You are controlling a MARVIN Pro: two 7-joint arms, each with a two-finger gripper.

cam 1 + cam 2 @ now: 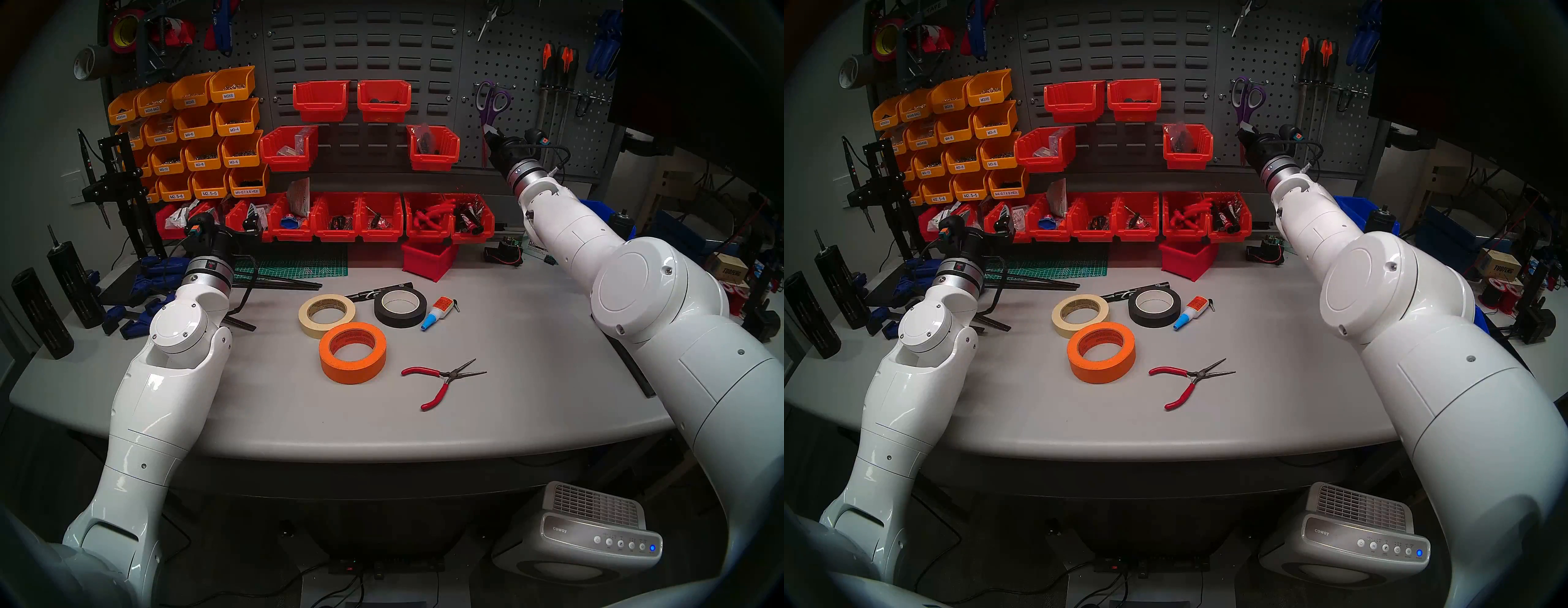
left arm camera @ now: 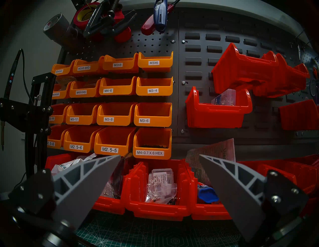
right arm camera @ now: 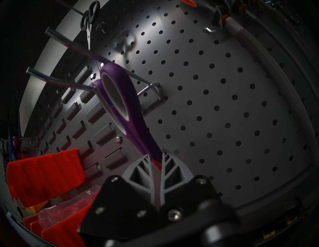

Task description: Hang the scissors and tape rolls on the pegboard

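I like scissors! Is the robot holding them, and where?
Yes: the right gripper pinches the scissors just below the purple handles; the left gripper holds nothing.

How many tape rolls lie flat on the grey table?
3: cream roll at back left, black roll at back right, orange roll nearest the front. None seems hidden.

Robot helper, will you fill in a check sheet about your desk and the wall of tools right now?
Surface: grey table, mostly bare at the front.
Job's things: scissors with handle loops over a hook on the pegboard; orange tape, cream tape and black tape lie flat on the table.
Clutter: red pliers, glue bottle, marker.
Grippers: right gripper nearly closed around the scissors below the handles; left gripper open, empty.
Cables: black cable at the right wrist.
Surroundings: orange bins, red bins.
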